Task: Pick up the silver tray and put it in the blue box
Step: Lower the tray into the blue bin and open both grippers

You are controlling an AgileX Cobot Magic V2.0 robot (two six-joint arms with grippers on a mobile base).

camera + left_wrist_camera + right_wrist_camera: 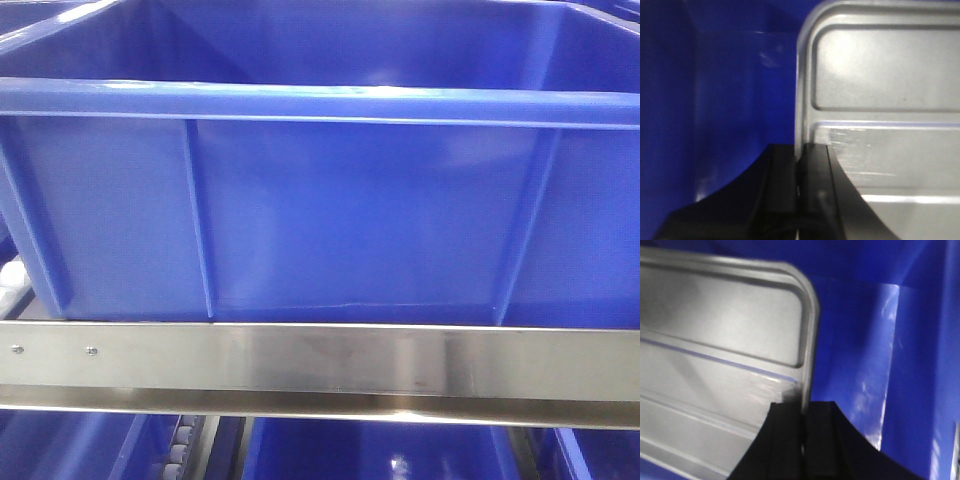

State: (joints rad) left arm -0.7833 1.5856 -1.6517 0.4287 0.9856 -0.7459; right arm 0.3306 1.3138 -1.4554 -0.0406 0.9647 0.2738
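The blue box fills the front view, ribbed side toward me; neither tray nor grippers show there. In the left wrist view the silver tray hangs above the box, ridges across its floor. My left gripper is shut on the tray's left rim, one black finger on each side. The right wrist view shows the same silver tray from the other end. There my right gripper is shut on the tray's right rim. Blue box walls show below the tray on both sides.
A steel rail runs across below the box. More blue crates sit on a lower level beneath it. The box's inner wall shows below to the left of the tray.
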